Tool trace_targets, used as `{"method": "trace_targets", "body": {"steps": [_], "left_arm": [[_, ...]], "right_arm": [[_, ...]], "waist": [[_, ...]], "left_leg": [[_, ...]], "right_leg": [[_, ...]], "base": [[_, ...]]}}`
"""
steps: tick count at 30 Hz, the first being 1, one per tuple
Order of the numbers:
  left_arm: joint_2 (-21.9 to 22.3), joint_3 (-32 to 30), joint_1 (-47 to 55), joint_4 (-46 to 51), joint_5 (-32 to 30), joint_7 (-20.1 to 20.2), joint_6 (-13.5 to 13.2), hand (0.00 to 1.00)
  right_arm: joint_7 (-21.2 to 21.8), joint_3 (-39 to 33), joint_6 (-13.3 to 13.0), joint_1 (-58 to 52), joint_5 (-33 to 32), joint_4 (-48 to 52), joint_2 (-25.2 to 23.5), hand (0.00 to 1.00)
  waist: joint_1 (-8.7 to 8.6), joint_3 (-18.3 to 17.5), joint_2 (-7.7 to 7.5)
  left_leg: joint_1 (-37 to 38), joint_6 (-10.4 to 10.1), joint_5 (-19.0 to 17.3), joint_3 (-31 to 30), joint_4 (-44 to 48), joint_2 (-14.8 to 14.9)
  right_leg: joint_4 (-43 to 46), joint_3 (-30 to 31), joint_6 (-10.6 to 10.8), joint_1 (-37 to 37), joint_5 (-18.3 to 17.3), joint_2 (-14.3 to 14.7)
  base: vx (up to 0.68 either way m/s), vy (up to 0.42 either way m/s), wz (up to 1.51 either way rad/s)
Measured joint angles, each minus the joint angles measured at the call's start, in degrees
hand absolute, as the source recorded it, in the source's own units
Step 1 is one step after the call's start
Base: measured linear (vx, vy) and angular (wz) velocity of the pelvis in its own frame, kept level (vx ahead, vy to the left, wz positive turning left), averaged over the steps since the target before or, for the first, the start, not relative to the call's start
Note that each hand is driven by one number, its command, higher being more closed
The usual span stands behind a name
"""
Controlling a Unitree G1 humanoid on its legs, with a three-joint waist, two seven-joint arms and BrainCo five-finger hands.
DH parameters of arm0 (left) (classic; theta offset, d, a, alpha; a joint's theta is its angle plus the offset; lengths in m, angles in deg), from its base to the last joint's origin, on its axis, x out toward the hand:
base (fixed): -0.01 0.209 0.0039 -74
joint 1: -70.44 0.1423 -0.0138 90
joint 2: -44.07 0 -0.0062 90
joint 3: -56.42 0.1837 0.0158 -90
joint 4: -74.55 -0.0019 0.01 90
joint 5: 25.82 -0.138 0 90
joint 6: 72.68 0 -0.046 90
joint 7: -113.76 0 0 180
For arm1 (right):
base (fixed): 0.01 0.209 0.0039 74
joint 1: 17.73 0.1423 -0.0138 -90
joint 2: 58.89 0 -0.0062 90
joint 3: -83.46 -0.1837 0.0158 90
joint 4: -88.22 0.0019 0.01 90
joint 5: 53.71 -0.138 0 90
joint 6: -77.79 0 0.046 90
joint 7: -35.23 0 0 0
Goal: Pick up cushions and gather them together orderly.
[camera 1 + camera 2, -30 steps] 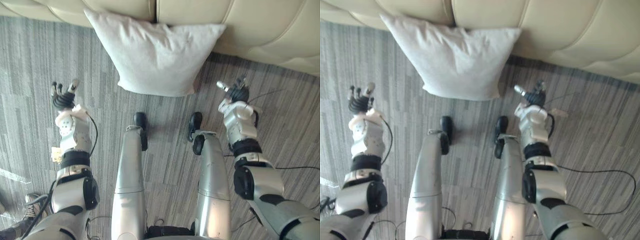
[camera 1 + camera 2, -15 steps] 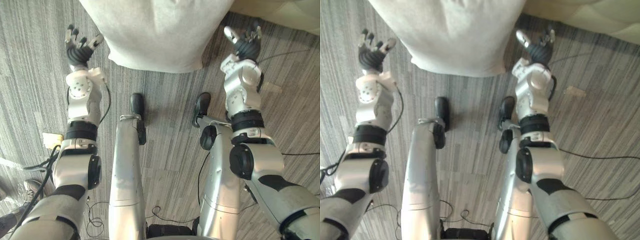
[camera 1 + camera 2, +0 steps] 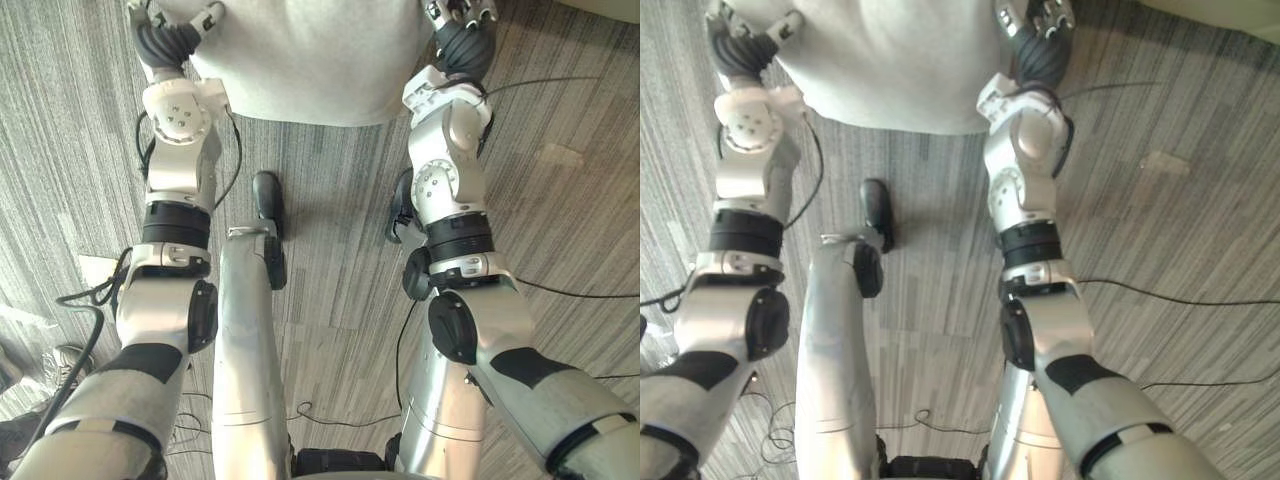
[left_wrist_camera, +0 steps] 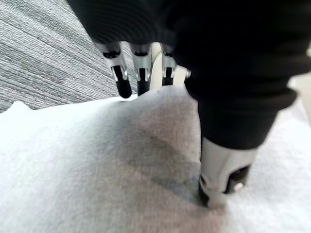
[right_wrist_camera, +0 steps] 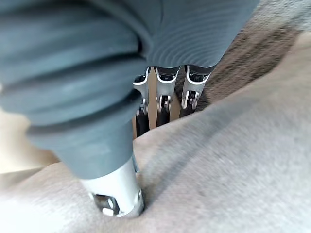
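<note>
A pale grey-white cushion (image 3: 310, 60) lies on the striped grey carpet at the top of the eye views. My left hand (image 3: 165, 40) is at its left edge and my right hand (image 3: 462, 45) at its right edge. In the left wrist view the thumb (image 4: 223, 179) presses into the cushion (image 4: 97, 165) while the straight fingers (image 4: 119, 73) reach past its edge. The right wrist view is alike: the thumb (image 5: 114, 194) dents the cushion (image 5: 218, 160), and the straight fingers (image 5: 165, 92) lie beyond its rim. Neither hand is curled round the cloth.
A beige sofa (image 3: 1225, 10) borders the carpet at the upper right. A small scrap of paper (image 3: 560, 155) lies on the carpet to the right, and another pale tag (image 3: 95, 270) to the left. A person's shoe (image 3: 62, 358) shows at the lower left.
The view has shifted forward and down over the cushion. Both arms have stretched out from beside the cushion to its two side edges, and the thumbs now rest on it.
</note>
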Motion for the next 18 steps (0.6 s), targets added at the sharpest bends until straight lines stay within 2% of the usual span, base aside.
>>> {"method": "trace_targets", "body": {"steps": [4, 9, 14, 17, 18], "left_arm": [[-0.3, 2.1, 0.0, 2.0, 0.2, -0.9, 0.0, 1.0], [0.4, 4.0, 1.8, 8.1, 4.5, -2.0, -0.3, 1.0], [3.2, 4.7, 9.2, 17.4, 7.7, -2.8, -3.2, 1.0], [6.5, 5.1, 15.0, 22.2, 9.3, -3.4, -5.4, 1.0], [7.4, 5.2, 18.4, 24.4, 9.3, -3.4, -6.6, 1.0]], "right_arm": [[0.4, 1.4, -1.0, -1.8, -2.7, 1.4, 0.1, 1.0], [0.7, 2.1, -1.0, -3.6, -3.2, 3.1, 0.1, 1.0], [1.2, 3.8, -1.0, -9.0, -3.1, 8.1, 0.0, 1.0], [1.2, 4.3, -0.9, -14.0, -2.5, 11.7, -0.1, 1.0], [1.2, 4.9, -0.9, -16.4, -1.8, 14.0, -0.2, 1.0]], "waist": [[-0.01, 0.0, 0.0], [-0.4, 0.0, -0.01], [-1.02, -0.1, -0.1], [-1.19, -0.4, -0.12], [-1.26, -0.4, -0.22]], "left_leg": [[-0.1, -0.1, 0.1, 0.1, -0.1, -0.2], [0.2, -0.3, 0.2, 0.0, -0.3, -0.9], [3.0, -0.2, 0.3, -0.4, -0.4, -1.1], [8.4, -0.4, 0.8, -0.8, -3.0, -1.1], [12.3, -0.4, 1.2, -1.0, -5.6, -1.0]], "right_leg": [[0.2, 0.2, -0.1, -0.2, 0.0, -0.1], [0.9, -0.1, -0.8, -0.2, -0.3, -0.9], [1.3, -0.5, -0.5, 2.9, -0.9, -1.1], [-0.9, -1.5, -0.4, 8.5, -1.3, -1.2], [-3.0, -2.0, -0.4, 12.2, -1.3, -1.3]], "base": [[0.04, 0.018, 0.04], [0.04, 0.015, 0.1], [0.04, 0.017, 0.05], [0.01, 0.004, 0.07], [-0.02, -0.016, 0.08]]}}
